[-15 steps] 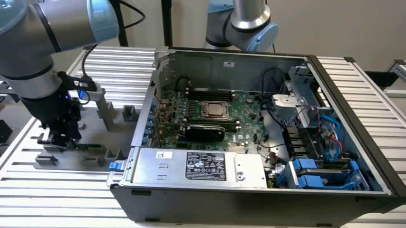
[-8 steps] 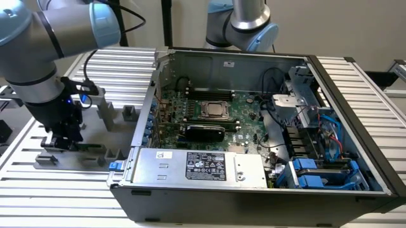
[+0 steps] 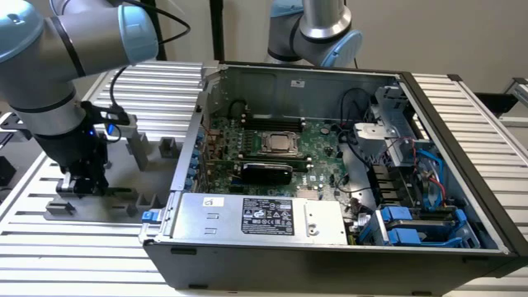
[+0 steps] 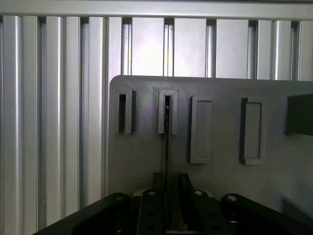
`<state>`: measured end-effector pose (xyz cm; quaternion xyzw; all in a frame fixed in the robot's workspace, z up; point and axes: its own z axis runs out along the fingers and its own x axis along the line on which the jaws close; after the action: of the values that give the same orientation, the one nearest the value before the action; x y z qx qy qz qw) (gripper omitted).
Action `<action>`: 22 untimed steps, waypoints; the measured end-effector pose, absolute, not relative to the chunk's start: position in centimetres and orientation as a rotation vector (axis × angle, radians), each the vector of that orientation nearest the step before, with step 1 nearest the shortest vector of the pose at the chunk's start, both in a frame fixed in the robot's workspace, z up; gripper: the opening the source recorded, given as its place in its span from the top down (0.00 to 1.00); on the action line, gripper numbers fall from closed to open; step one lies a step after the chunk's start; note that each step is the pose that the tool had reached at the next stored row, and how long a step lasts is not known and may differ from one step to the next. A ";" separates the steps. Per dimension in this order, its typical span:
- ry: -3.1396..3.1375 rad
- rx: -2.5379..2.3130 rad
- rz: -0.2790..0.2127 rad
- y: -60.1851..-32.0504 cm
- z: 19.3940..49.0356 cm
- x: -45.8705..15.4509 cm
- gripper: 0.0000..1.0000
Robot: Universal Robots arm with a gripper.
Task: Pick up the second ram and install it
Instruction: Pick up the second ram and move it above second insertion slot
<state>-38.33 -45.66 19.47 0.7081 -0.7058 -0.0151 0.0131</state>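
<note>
I have the gripper (image 3: 78, 184) low over the grey holder plate (image 3: 157, 176), near the plate's edge on the exterior view's left. On that plate the second ram (image 4: 166, 142) stands edge-on in a slotted block (image 4: 167, 111). Its near end runs between the fingers (image 4: 157, 182), which sit narrowly apart around it. Bare slatted desk (image 4: 49, 122) borders the plate. The open computer case (image 3: 330, 272) stands just off the plate on the exterior view's right.
</note>
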 end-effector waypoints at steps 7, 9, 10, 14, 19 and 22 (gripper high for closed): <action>-2.199 2.206 -0.047 -45.7 19.2 -38.3 0.00; -2.199 2.206 -0.047 -45.7 19.2 -38.3 0.00; -2.199 2.206 -0.047 -45.7 19.2 -38.3 1.00; -2.199 2.206 -0.047 -45.7 19.2 -38.3 1.00; -2.204 2.201 -0.047 -45.7 19.2 -38.3 1.00; -2.219 2.186 -0.047 -45.7 19.2 -38.3 1.00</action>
<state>-38.32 -45.66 19.17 0.7017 -0.7122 -0.0151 0.0130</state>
